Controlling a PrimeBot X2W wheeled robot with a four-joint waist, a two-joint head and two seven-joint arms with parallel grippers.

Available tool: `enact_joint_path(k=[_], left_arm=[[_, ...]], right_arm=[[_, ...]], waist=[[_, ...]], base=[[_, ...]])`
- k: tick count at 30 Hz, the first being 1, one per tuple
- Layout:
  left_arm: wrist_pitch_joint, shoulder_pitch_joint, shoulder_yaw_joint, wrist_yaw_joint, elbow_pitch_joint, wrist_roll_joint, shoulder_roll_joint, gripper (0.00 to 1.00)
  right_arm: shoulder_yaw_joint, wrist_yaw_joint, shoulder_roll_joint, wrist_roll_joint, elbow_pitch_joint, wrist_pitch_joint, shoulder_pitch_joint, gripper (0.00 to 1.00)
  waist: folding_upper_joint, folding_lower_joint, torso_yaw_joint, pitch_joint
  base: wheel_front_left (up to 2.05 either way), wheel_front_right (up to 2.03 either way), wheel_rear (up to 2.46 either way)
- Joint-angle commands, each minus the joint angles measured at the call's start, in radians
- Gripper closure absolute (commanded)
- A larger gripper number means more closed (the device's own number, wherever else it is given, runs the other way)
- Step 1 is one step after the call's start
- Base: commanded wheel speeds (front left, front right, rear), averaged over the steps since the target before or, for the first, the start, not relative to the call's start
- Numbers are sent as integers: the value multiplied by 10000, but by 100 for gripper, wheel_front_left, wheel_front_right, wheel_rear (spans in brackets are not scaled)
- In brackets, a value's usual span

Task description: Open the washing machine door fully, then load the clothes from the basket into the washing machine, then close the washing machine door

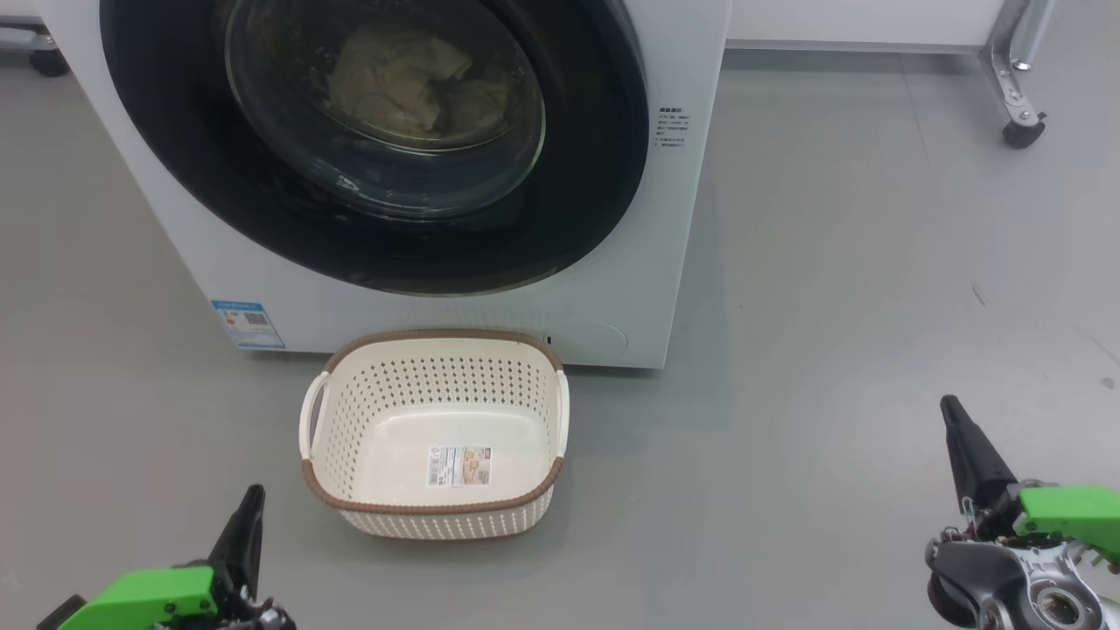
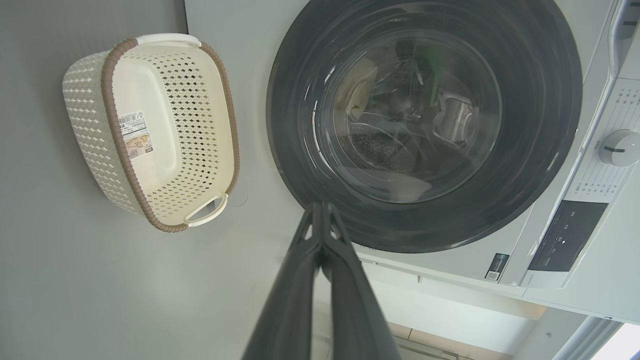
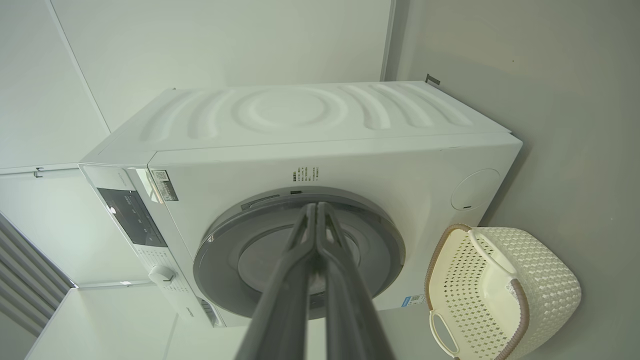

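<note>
The big white washing machine [image 1: 647, 219] is standing on the grey floor [image 1: 831, 306]. Its round washing machine door [image 1: 394, 192] is sitting shut, and the wide black rim is shining. Pale clothes [image 1: 402, 83] are lying bunched up behind the clear glass. The cream basket [image 1: 437, 335] with its brown rim is sitting just in front. The left gripper [image 2: 320, 207] and right gripper [image 3: 317, 205] are pinching their fingers together, holding nothing.

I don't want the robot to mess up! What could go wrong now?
The empty basket stands close in front of the washing machine, so rolling forward might knock it. The washing machine door looks shut over the clothes, but whether it latched cannot be seen; it might swing open.
</note>
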Motion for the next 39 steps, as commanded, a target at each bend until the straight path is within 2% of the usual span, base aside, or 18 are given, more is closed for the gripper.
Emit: enact_joint_path(k=[1, 39], left_arm=[[94, -508, 392, -71, -278, 67, 76, 100], [120, -511, 425, -71, -277, 94, 53, 100]], right_arm=[[161, -29, -108, -75, -317, 55, -546, 100], [105, -29, -69, -121, -314, 100, -552, 100]], waist=[[0, 0, 0, 0], [0, 0, 0, 0]], base=[[0, 0, 0], [0, 0, 0]])
